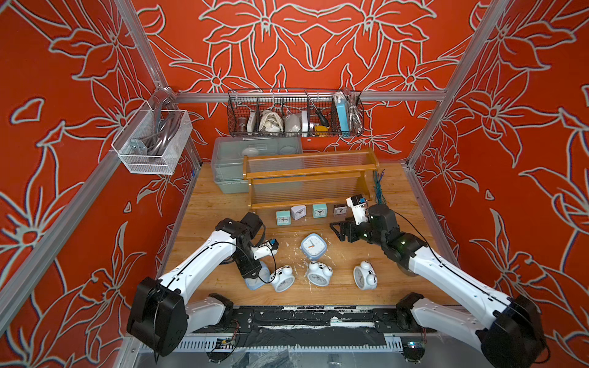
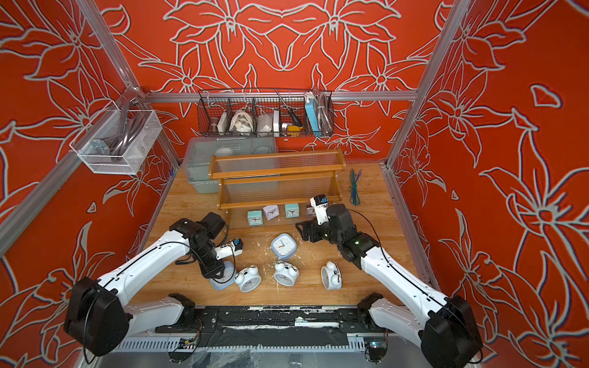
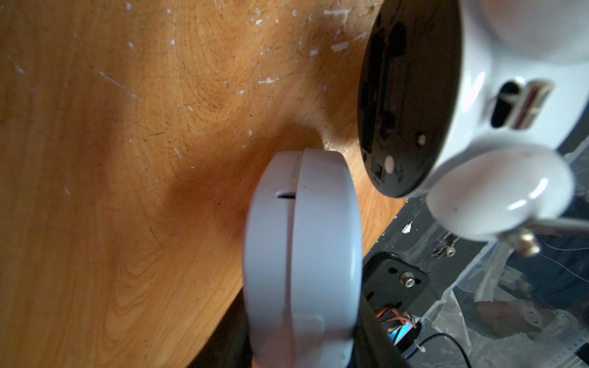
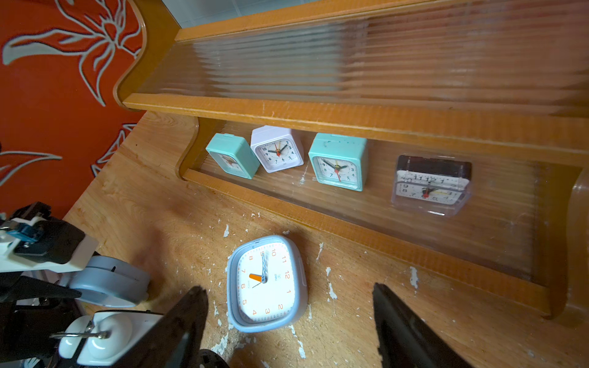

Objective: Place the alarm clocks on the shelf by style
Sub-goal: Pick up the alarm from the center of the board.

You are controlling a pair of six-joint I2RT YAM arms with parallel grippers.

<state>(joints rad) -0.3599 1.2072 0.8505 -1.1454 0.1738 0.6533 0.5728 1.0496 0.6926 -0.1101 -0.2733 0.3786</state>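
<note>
Left gripper [image 1: 251,276] clamps its fingers on the two faces of a light-blue square clock [image 1: 260,280], which stands on edge at the front left of the wooden table [image 1: 207,204], just beside a white twin-bell clock [image 1: 283,278]. Right gripper [image 1: 338,231], fingers [image 4: 188,318] spread wide and empty, hangs near a second light-blue clock [image 1: 314,244] lying face up mid-table. Four small cube clocks [image 4: 338,162] line the bottom tier of the wooden shelf [image 1: 306,174], while two more twin-bell clocks [image 1: 319,273] lie toward the table's front.
</note>
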